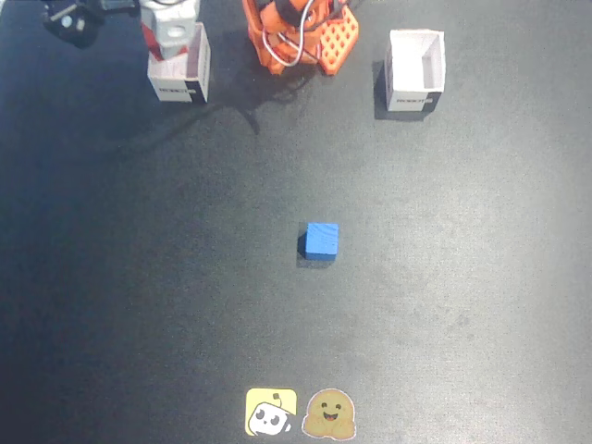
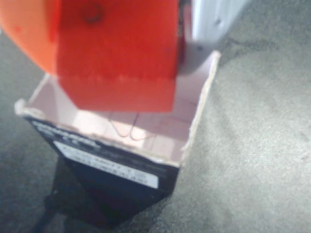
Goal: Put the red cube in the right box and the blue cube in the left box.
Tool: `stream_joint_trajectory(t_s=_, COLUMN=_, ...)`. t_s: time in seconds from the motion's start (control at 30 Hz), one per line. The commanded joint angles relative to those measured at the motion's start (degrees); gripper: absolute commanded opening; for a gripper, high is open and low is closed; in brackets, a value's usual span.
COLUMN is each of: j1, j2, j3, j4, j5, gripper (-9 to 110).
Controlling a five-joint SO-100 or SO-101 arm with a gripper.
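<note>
Two cartoon stickers, a yellow one (image 1: 271, 412) and a brown smiling one (image 1: 330, 414), sit at the near edge of the dark table (image 1: 481, 305) in the fixed view. Beyond them, near the middle of the tabletop and well apart from everything else, the blue cube (image 1: 322, 240) rests flat on the surface. At the far edge, the arm's orange base (image 1: 301, 37) stands between two open-topped white boxes: an empty one (image 1: 414, 72) to the right in that view, and another (image 1: 179, 74) to the left. The gripper (image 1: 169, 30) hangs directly over the left-hand box, its white and red parts reaching down into the opening. The wrist view, blurred and tightly framed, shows the red cube (image 2: 116, 53) held up between the fingers, pressed against the orange finger (image 2: 29, 34) on one side and the pale finger (image 2: 211, 19) on the other, above the pinkish interior of the box (image 2: 194, 121). The fingers stand only as wide as the cube, which has not touched the box floor.
</note>
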Motion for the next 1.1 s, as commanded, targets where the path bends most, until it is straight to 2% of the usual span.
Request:
stream_joint_trajectory(t_s=0.0, j1=0.4, j2=1.8, j3=-0.5, j4=0.4, j5=0.4, gripper=16)
stream_joint_trajectory(t_s=0.13, j1=0.4, j2=2.3, j3=-0.4, j4=0.3, j5=-0.1, gripper=17)
stream_joint_trajectory(t_s=0.37, j1=-1.1, j2=3.6, j3=-0.2, j4=-1.8, j5=-2.2, gripper=6)
stream_joint_trajectory(t_s=0.63, j1=-11.8, j2=5.1, j3=-2.0, j4=-3.3, j5=-5.5, gripper=3)
stream_joint_trajectory(t_s=0.77, j1=-17.0, j2=6.5, j3=-2.5, j4=-4.4, j5=-11.1, gripper=0)
stream_joint_trajectory(t_s=0.93, j1=-26.1, j2=8.3, j3=-1.3, j4=-3.5, j5=-10.6, gripper=0)
stream_joint_trajectory(t_s=1.07, j1=-34.5, j2=16.5, j3=0.5, j4=-1.6, j5=-11.6, gripper=0)
